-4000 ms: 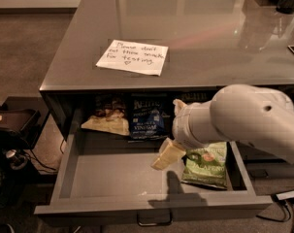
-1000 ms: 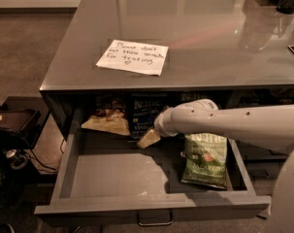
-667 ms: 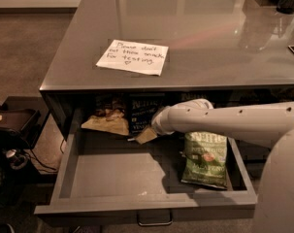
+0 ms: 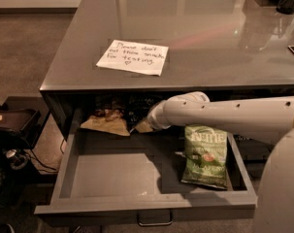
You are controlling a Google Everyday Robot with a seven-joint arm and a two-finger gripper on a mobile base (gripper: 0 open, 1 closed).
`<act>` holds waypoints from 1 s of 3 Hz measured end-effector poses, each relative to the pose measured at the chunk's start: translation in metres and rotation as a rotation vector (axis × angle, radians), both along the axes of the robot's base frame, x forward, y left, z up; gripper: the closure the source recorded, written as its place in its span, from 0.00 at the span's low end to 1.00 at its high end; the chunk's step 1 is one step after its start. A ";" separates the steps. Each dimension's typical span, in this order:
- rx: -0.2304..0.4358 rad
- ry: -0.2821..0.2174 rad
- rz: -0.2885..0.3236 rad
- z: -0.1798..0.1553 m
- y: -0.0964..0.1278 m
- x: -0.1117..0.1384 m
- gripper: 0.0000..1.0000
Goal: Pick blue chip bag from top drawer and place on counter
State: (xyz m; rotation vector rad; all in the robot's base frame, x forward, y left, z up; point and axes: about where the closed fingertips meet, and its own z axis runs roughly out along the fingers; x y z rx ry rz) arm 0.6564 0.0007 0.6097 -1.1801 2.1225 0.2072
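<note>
The top drawer (image 4: pixel 145 206) stands pulled open below the counter (image 4: pixel 209 38), which bears a white handwritten note (image 4: pixel 133 57). The blue chip bag (image 4: pixel 141 105) lies at the drawer's back, dark and largely in shadow under the counter's edge. My gripper (image 4: pixel 139 126) is at the end of the white arm (image 4: pixel 224 114), which reaches in from the right. The gripper sits at the lower front edge of the blue bag, low inside the drawer's back middle. The bag lies in the drawer.
A tan and brown snack bag (image 4: pixel 106 122) lies at the drawer's back left. A green Kettle bag (image 4: pixel 207 154) lies at the right, partly under my arm. The drawer's pull handle (image 4: pixel 155 222) is at the front. Dark gear (image 4: pixel 13 130) sits on the floor at left.
My gripper has moved from the drawer's middle leftward and deeper toward the back, down to the dark bag. The blue bag has shifted back.
</note>
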 end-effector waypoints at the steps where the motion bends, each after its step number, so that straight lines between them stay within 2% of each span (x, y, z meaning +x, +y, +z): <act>1: -0.001 -0.004 0.005 0.025 -0.003 -0.014 0.89; 2: -0.008 -0.009 -0.002 0.044 -0.012 -0.030 1.00; 3: -0.012 -0.018 -0.009 0.062 -0.024 -0.046 1.00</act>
